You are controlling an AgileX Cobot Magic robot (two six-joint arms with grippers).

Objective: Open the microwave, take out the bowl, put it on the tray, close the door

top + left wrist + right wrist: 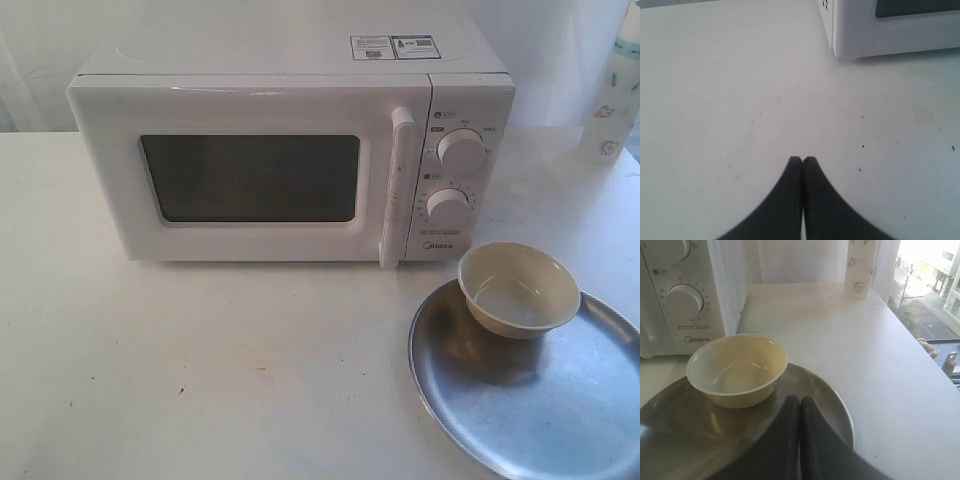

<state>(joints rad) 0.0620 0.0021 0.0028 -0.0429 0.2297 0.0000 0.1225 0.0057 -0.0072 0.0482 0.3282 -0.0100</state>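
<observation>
Exterior view: places the microwave [290,150] at the back of the white surface [200,370], with the door [250,180] shut flush and its vertical bar handle [397,185] just beside the two dials [461,152]. Notes small stickers [395,46] on the top panel. Finds the bowl [519,288] upright on the tray [540,420], on the part of the tray nearest the microwave, in front of the dial panel and apart from the cabinet. Puts the tray at the right front of the surface, partly cut off by the frame edge. Records a white patterned bottle [612,90] at the far right rear, well apart from the tray.

Left wrist view: shows the left tool [802,161] closed, fingertips pressed together, gripping nothing, over bare surface near the microwave's lower front corner.

Right wrist view: shows the right tool [800,401] closed likewise, fingertips together and empty, above the tray near the bowl, with a gap visible between the two.
</observation>
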